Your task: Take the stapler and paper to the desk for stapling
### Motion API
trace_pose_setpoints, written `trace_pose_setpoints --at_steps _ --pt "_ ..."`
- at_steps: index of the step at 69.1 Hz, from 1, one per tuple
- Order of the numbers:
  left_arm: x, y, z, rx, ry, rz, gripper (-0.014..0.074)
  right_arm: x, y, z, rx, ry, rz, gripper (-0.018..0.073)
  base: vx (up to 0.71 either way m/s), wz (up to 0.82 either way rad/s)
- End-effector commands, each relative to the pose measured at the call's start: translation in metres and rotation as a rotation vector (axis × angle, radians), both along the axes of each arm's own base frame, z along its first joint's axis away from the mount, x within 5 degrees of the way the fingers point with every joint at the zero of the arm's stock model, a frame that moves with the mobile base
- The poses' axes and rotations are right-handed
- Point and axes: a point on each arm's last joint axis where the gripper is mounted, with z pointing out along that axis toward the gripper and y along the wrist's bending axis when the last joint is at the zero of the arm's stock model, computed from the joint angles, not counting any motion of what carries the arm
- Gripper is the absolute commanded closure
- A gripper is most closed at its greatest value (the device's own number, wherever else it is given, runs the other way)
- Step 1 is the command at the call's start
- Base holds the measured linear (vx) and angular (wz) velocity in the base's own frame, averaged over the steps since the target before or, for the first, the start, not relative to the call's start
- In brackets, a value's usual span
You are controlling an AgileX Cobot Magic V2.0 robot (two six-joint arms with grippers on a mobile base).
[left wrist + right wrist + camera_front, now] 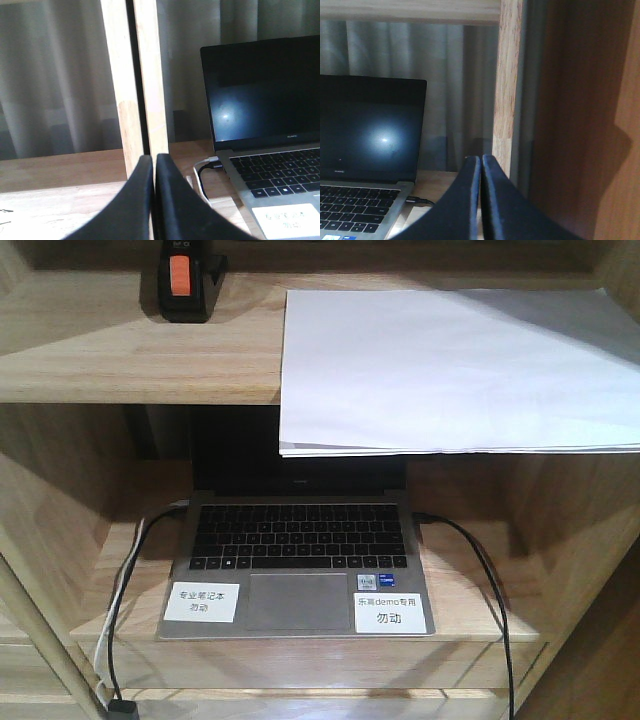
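Presently left claw (153,159) & right claw (481,159) both pressed together, approx level, flanking laptop (300,540).

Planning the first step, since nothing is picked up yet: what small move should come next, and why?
Probably lift the left gripper toward the stapler and open it. The stapler sits on the upper shelf, left of the paper, whose edge overhangs the shelf. Both the left gripper and the right gripper are shut, empty and low beside the laptop.
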Motion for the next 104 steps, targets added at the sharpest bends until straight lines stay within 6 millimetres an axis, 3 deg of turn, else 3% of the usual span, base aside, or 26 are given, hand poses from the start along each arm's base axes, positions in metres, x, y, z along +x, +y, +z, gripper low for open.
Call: trace_pose_setpoints --at_steps 1,31,46,56,69,78,92,104 --pt "-0.001 -0.001 0.004 -0.013 -0.069 -0.01 0.0603 -0.002 0.0 0.006 -0.006 -0.081 0.003 0.0569 0.0 0.0" --pt "-0.001 -0.001 0.004 -0.012 -0.08 -0.01 0.0603 -0.002 0.0 0.006 -0.006 -0.081 0.003 0.0569 0.0 0.0" --pt "-0.004 -0.001 0.025 -0.013 -0.308 -0.02 0.0603 -0.002 0.0 0.006 -0.006 -0.081 0.003 0.0569 0.0 0.0" --pt "-0.014 -0.001 0.053 -0.101 -0.508 -0.04 0.0603 -0.002 0.0 0.006 -0.006 -0.081 0.003 0.0569 0.0 0.0" --pt "-0.025 -0.001 0.097 -0.126 -0.591 -0.054 0.0603 -0.002 0.0 0.006 -0.006 -0.081 0.003 0.0569 0.0 0.0" --pt "-0.025 -0.001 0.13 -0.119 -0.55 -0.048 0.0603 -0.002 0.0 0.006 -0.006 -0.081 0.003 0.0569 0.0 0.0" --pt "-0.005 0.0 0.178 -0.116 -0.319 -0.024 0.0603 -0.002 0.0 0.006 -0.006 -0.081 0.003 0.0569 0.0 0.0" --pt "0.011 -0.001 0.197 -0.139 -0.188 -0.019 0.0603 -0.002 0.0 0.006 -0.006 -0.081 0.003 0.0569 0.0 0.0"
